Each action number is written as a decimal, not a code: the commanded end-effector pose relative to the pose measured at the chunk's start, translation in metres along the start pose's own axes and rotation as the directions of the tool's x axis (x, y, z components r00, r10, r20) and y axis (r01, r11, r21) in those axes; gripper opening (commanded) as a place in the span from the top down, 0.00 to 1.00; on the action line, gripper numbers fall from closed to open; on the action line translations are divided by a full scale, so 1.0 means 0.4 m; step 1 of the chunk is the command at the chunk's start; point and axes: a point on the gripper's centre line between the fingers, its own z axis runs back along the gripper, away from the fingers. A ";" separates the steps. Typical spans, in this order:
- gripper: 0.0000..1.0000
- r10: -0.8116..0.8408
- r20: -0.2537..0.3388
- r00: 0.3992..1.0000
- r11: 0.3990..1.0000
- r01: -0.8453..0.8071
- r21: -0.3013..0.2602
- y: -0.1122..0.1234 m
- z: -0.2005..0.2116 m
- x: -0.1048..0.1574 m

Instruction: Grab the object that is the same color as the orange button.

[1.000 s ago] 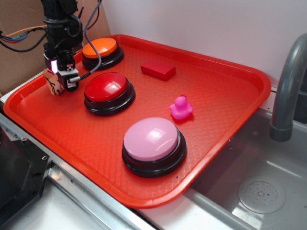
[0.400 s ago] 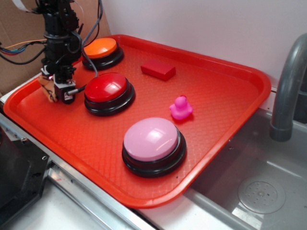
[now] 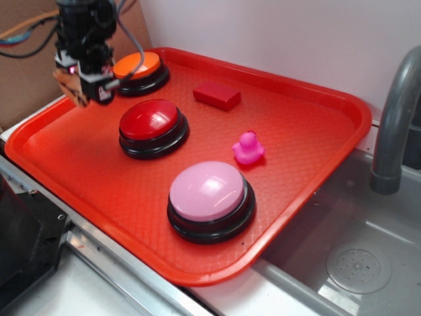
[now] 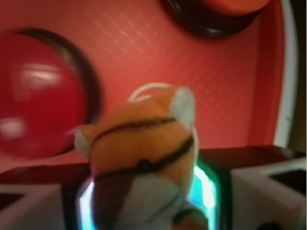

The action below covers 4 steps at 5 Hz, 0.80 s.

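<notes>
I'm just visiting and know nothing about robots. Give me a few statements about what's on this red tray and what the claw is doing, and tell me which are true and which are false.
1. The claw is holding the little toy tiger. True.
2. The tiger is lying flat on the tray. False: it is lifted off the tray, held in the claw.
3. The pink duck sits between the red block and the pink button. True.
4. There are four big round buttons on the tray. False: there are three, the orange button, the red button and the pink one.
5. The red block rests on top of the red button. False: it lies on the tray, apart from it.
</notes>
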 end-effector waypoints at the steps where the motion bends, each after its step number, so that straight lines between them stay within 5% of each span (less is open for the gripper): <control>1: 1.00 0.057 0.184 0.981 0.991 -0.033 -0.133 -0.084 0.307 -0.082; 3: 1.00 0.003 0.201 0.980 0.990 0.025 -0.141 -0.071 0.386 -0.109; 4: 1.00 -0.049 0.196 0.979 0.994 0.067 -0.091 -0.077 0.379 -0.093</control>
